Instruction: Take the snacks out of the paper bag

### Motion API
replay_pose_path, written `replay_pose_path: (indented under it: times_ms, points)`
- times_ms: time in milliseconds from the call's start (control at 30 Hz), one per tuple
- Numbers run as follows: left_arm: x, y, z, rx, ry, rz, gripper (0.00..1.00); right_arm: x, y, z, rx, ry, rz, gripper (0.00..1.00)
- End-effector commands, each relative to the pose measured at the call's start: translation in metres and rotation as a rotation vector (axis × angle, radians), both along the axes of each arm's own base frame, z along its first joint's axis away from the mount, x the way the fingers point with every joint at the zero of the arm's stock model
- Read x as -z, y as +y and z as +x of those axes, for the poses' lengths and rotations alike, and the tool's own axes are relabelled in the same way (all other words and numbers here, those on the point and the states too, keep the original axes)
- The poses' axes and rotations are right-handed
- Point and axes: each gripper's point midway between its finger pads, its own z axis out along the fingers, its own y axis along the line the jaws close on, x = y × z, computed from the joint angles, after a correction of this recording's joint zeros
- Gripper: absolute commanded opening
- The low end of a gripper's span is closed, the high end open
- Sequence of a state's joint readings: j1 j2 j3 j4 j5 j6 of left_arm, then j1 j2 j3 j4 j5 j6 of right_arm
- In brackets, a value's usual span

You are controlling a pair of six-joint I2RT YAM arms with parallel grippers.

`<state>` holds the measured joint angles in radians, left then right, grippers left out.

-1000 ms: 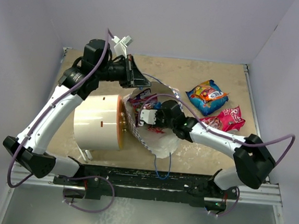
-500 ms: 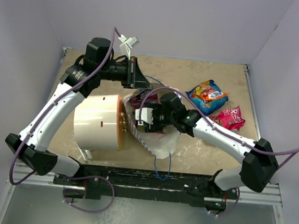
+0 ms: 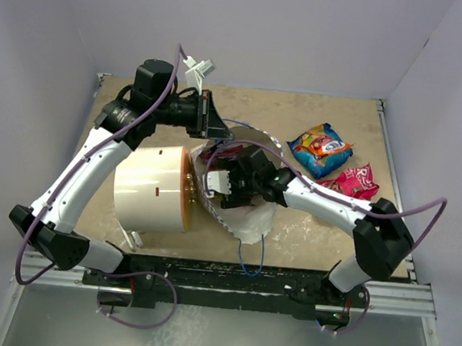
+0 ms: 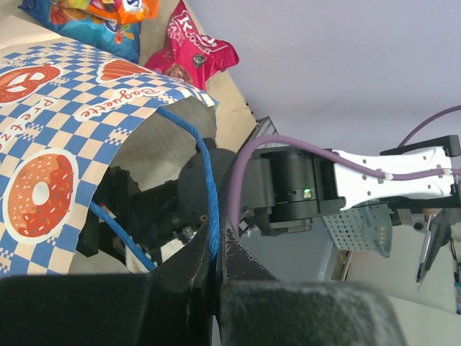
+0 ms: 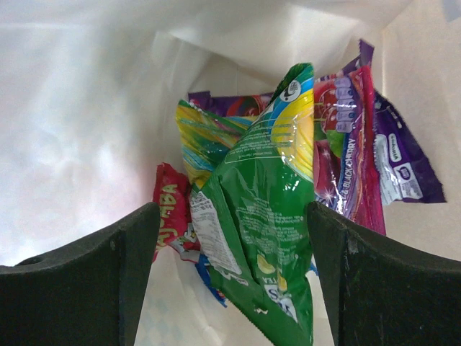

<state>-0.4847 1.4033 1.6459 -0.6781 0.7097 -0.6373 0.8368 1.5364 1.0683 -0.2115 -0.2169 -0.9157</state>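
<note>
Snacks in the bag: shiny, crinkled plastic packets bunched inside the white paper bag with the blue-and-white checkered outside (image 4: 65, 144); a puffy green packet (image 5: 270, 216) is foremost, a magenta packet (image 5: 353, 137) and a purple packet (image 5: 403, 166) at its 2 o'clock, a red packet (image 5: 169, 209) at its 9 o'clock
Snacks already out: a blue-and-orange packet (image 3: 320, 148) and a pink packet (image 3: 353, 182) lie on the tan table (image 3: 301, 114), at 2 and 3 o'clock from the bag in the top view, well apart from it
Bag's place: mid-table, standing upright, just beside a big white cylinder with a tan face (image 3: 153, 186) at its 9 o'clock
My left gripper (image 4: 216, 249): clamped on the thin blue cord handle (image 4: 209, 187); I judge this lifts the limp paper so the mouth gapes for my other hand
My right gripper (image 5: 230, 245): fingers spread wide inside the mouth, one on each side of the green packet; gripping nothing
Materials: thin paper sags and creases; the film looks slippery, so I would pinch a flat sealed edge
Step in hand, as I judge: closing on the green packet; several packets left
</note>
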Motion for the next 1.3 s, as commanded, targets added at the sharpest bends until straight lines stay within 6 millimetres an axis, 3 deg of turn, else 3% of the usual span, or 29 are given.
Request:
replay_pose_path:
  times_ms: [0,133,367,733,900,1267]
  points:
    - [-0.011,0.006,0.003,-0.025,-0.071,0.008,0.00,-0.006,0.012,0.029,0.028,-0.101,0.015,0.84]
    - [-0.013,0.007,0.000,-0.025,-0.065,0.008,0.00,-0.002,0.014,0.031,0.029,-0.089,0.006,0.82]
    - [-0.019,0.008,0.000,-0.024,-0.083,0.012,0.00,-0.033,0.013,0.030,0.004,-0.138,0.022,0.86]
    - [-0.019,0.008,-0.001,-0.030,-0.058,0.002,0.00,0.002,0.015,0.041,-0.004,-0.042,-0.011,0.90]
    - [-0.019,0.011,0.003,-0.059,-0.065,0.024,0.00,-0.016,0.010,0.051,0.131,-0.062,0.052,0.89]
    - [-0.010,0.010,0.007,-0.076,-0.034,0.032,0.00,-0.032,-0.002,0.010,0.372,0.069,0.235,0.89]
